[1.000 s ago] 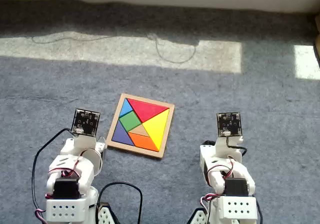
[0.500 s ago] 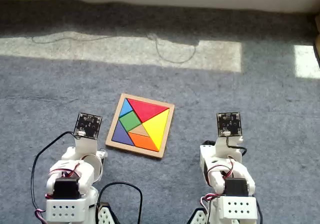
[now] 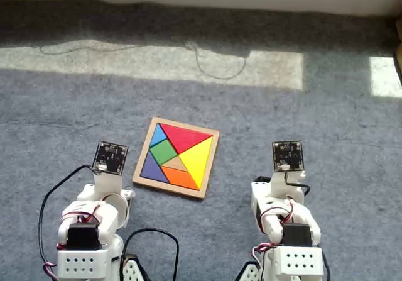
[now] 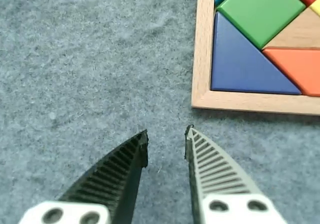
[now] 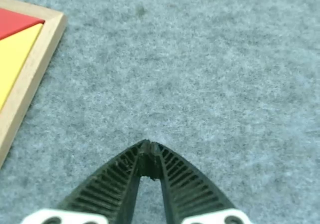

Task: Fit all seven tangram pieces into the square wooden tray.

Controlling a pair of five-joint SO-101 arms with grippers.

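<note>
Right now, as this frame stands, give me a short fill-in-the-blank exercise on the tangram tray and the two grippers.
1. The square wooden tray holds ____ tangram pieces.
2. The green piece in it is shaped as a ____.
3. The left gripper, over the grey carpet beside the tray, has its jaws ____.
4. The right gripper has its jaws ____.
Missing words: seven; square; open; shut.
</note>
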